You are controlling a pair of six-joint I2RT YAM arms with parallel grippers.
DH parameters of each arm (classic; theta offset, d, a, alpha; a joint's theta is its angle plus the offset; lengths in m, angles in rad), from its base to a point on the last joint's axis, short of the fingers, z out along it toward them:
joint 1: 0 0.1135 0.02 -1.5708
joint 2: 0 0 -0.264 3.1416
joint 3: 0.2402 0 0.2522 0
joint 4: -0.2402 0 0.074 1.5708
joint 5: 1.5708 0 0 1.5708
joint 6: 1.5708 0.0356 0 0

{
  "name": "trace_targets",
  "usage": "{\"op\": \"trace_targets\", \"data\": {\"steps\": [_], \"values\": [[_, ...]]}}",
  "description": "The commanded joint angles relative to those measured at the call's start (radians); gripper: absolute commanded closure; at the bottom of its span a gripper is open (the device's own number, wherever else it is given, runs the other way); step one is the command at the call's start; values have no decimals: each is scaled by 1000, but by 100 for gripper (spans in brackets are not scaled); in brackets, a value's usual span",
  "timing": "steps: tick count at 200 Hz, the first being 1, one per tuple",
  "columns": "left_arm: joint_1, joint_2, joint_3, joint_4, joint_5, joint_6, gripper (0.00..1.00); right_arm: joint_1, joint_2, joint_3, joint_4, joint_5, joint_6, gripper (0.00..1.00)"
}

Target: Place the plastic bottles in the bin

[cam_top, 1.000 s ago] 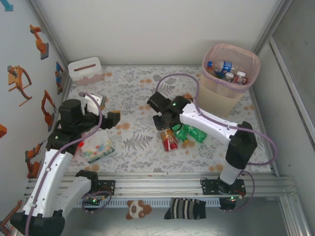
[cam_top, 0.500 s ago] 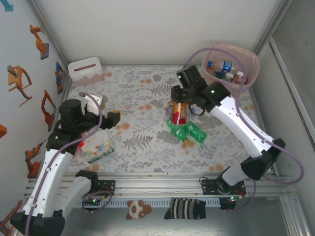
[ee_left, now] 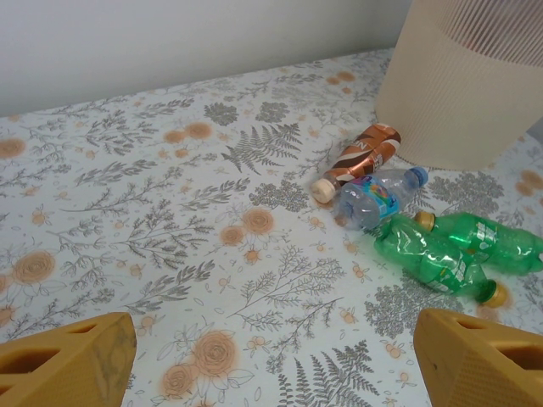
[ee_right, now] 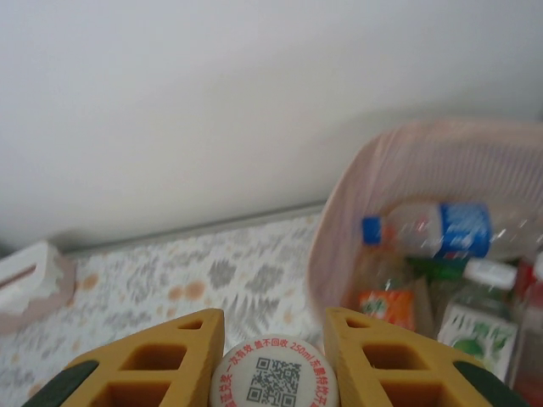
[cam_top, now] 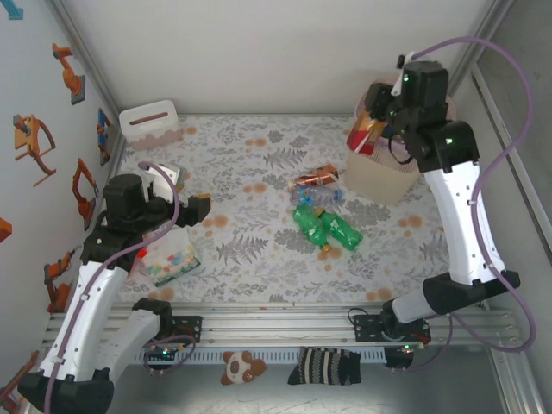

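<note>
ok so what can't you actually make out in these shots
Inside the bin: top view, right arm covers the mouth; right wrist view, labels blurred.
Body of the bottle in the right tool: right wrist view, cut by bottom edge.
Rim of the bin: left wrist view, cut by top edge.

The floral bench (cam_top: 259, 259) carries the bin (cam_top: 379, 183), four plastic bottles (cam_top: 335, 230), a white box (cam_top: 151, 123) and a dotted packet (cam_top: 169, 257).

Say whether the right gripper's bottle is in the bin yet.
Out: the right gripper is shut on the bottle, holding it at the rim of the bin, not inside.
</note>
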Motion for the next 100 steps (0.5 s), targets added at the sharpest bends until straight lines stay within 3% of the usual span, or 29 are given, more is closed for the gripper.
{"op": "trace_targets", "data": {"steps": [1,32,51,100], "values": [[5,-1,-9,8,-5,21,15,-54,54,105,28,-8,-142,77],[5,0,-10,10,-7,21,15,-93,93,142,75,-66,-463,71],[5,2,-10,10,-7,22,15,-100,115,132,97,-85,-677,74],[5,7,-9,8,-10,19,15,-165,183,132,57,-193,-974,77]]}}
